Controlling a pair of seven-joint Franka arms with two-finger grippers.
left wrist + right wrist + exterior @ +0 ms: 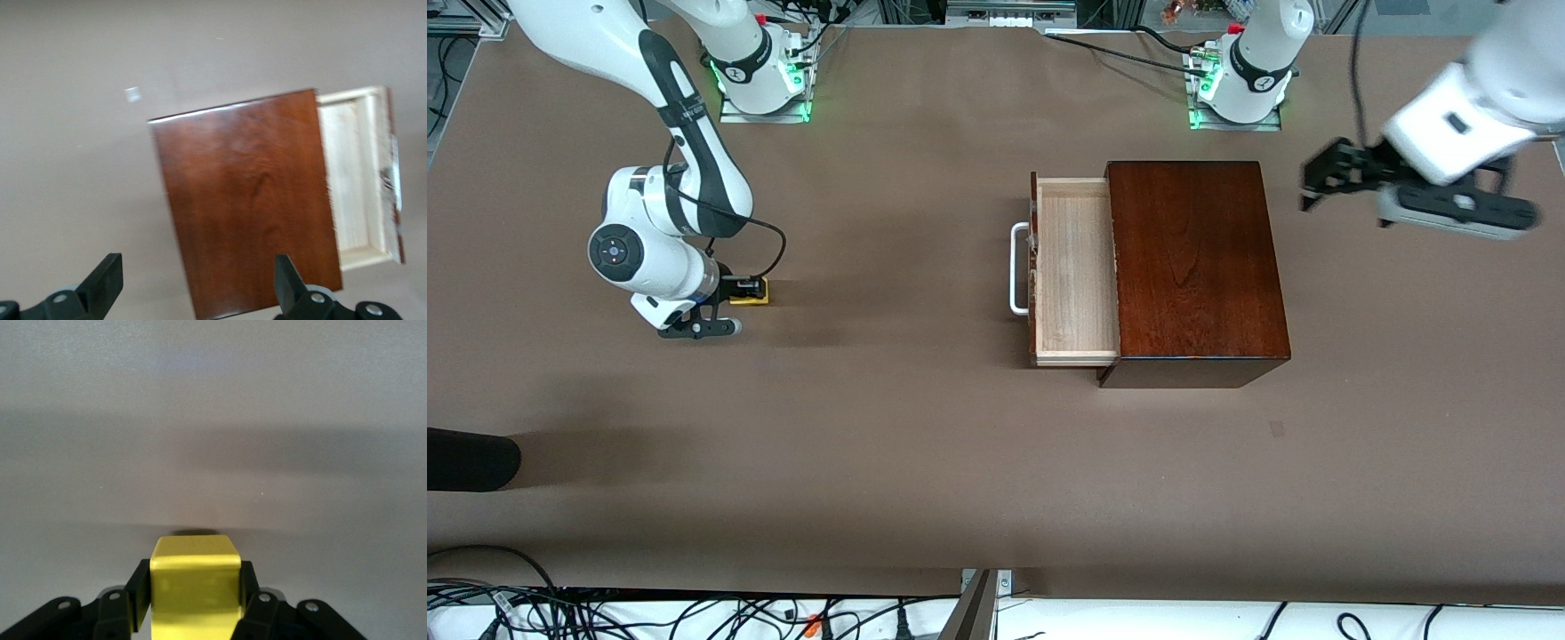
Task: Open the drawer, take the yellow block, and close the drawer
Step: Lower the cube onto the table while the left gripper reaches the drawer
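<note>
Right gripper (740, 292) is sitting low over the brown table surface (889, 427), toward the right arm's end, well apart from the box. Its two black fingers (137, 597) are clenching the small bright yellow cube (194, 587) from both sides; the pads are pressing flat on opposite faces. In the front view the yellow block (749, 293) is showing just past the fingertips, at or just above the table; contact with the table cannot be told. Wrist view is showing a thin dark shadow right under the cube's leading edge.

Left gripper (1320, 182) is hanging in the air over the table, toward the left arm's end, just beside the box's closed back end. Left arm is moving. Its fingers (107, 283) are standing wide apart, released, nothing between them. From its wrist camera the box top and open drawer are lying below and ahead of the fingertips.

The dark reddish-brown polished wooden box (1196, 267) is resting on the table, between the two grippers but much closer to the left one. Its single drawer (1074, 271), pale light-wood inside, is standing pulled out toward the right arm's end. The drawer's interior is showing bare wood. The white U-shaped bar handle (1017, 269) is sticking out of the dark drawer front, facing the right gripper, well apart from it.
</note>
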